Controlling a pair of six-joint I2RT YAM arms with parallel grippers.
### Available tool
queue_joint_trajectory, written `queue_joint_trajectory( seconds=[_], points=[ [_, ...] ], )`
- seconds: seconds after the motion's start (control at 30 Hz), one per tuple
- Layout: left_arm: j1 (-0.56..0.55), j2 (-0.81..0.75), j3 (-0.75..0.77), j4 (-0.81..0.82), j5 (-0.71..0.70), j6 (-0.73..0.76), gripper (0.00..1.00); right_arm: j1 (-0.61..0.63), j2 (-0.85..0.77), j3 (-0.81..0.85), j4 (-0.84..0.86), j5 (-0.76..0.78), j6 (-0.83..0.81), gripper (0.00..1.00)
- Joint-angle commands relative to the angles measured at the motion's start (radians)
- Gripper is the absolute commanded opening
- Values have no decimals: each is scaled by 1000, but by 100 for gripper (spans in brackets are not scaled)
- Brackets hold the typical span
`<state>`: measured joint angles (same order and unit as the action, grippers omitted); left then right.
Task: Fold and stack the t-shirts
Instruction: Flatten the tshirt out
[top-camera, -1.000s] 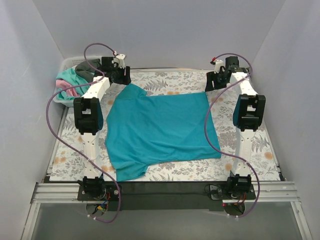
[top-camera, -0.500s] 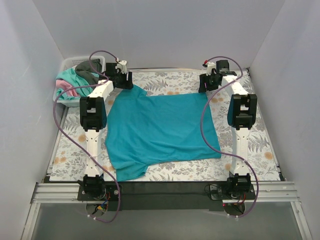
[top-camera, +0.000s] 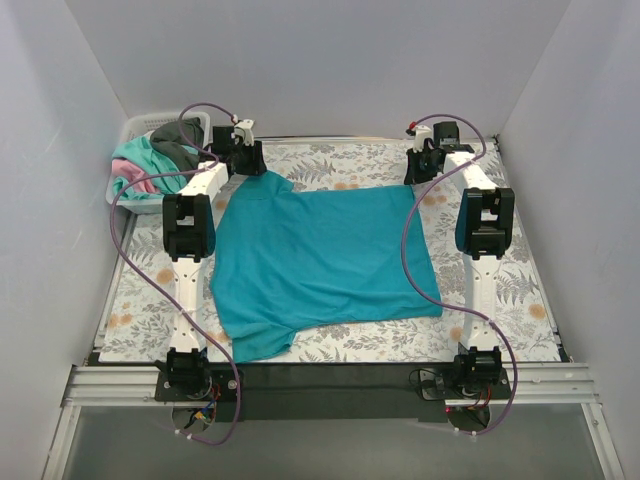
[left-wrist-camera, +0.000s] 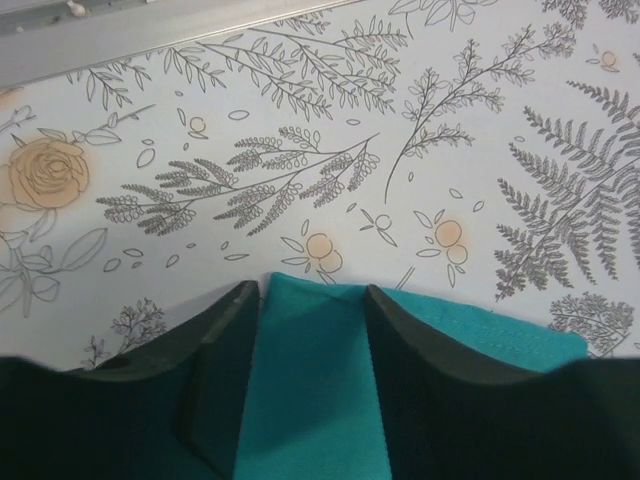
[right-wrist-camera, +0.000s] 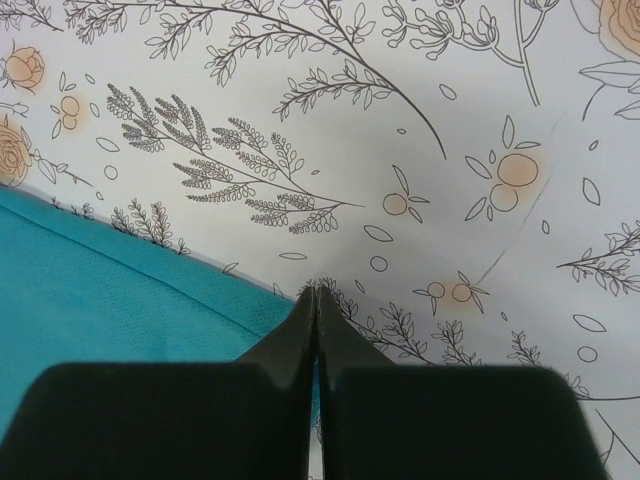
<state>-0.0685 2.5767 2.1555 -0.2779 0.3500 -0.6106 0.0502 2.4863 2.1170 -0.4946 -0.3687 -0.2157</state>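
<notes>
A teal-blue t-shirt (top-camera: 320, 260) lies spread flat on the floral table cover (top-camera: 510, 290). My left gripper (top-camera: 245, 165) is at its far left sleeve. In the left wrist view this gripper (left-wrist-camera: 312, 295) is open, and the shirt's sleeve edge (left-wrist-camera: 310, 380) lies between its two fingers. My right gripper (top-camera: 420, 172) is at the shirt's far right corner. The right wrist view shows this gripper (right-wrist-camera: 317, 292) shut right at the hem corner of the shirt (right-wrist-camera: 120, 290), with a sliver of teal cloth between its fingers.
A white basket (top-camera: 135, 125) stands at the far left corner, on the table cover. It holds a heap of mint-green, pink and dark grey shirts (top-camera: 150, 165). White walls close in the table on three sides.
Both grippers came in to the shirt's far corners, the left to the sleeve and the right to the hem. The right gripper has shut. The left jaws have narrowed a little.
</notes>
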Motion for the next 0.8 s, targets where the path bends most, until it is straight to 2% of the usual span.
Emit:
queue_joint_trajectory(
  seconds=[0.0,0.13,0.2,0.23,0.27,0.37,0.4,0.6,0.77],
  points=[
    [-4,3,24,-12,58,-3,39,-10,5,17,8,17,-27,1],
    [-5,8,44,-3,76,-15,21,-27,-1,44,16,31,-22,1],
    [-5,17,59,-1,81,-21,18,-38,-6,61,14,27,-17,1],
    [-5,20,66,-1,87,-20,15,-39,-21,58,14,24,-14,5],
    [-5,22,64,-1,86,-18,13,-41,-32,54,14,10,-14,27],
    [-5,20,58,-3,84,-9,5,-39,-73,26,14,-58,-4,48],
    [-5,17,55,-1,86,-5,3,-70,-84,6,13,-67,-2,51],
    [-7,16,50,-1,98,-6,0,-76,-96,-29,5,-122,-14,55],
    [-7,14,50,-3,99,-3,0,-76,-66,-26,-19,-162,-25,50]
  ],
)
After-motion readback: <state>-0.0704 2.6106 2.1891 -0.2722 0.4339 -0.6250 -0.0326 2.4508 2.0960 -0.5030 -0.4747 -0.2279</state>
